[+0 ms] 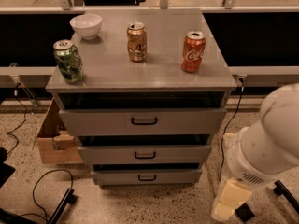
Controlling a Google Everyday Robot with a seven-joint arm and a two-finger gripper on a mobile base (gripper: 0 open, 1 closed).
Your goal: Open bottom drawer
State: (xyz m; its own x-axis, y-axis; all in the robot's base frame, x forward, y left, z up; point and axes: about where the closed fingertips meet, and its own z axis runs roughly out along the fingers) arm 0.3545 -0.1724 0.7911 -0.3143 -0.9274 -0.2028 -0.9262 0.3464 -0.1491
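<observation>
The bottom drawer [146, 176] is the lowest and narrowest of three grey fronts on the metal cabinet [140, 73], with a small black loop handle [146, 177]. Its front looks pushed in, and no tray shows. My white arm [266, 143] comes in at the lower right. Its cream end piece, the gripper [229, 200], hangs at about cabinet-top height, to the right of the bottom drawer and apart from it, not touching the handle.
On the cabinet top stand a green can [68, 61], a white bowl [86, 25], a gold can [137, 41] and a red cola can [193, 51]. A cardboard box [53, 141] sits to the left. Cables [46, 190] lie on the floor.
</observation>
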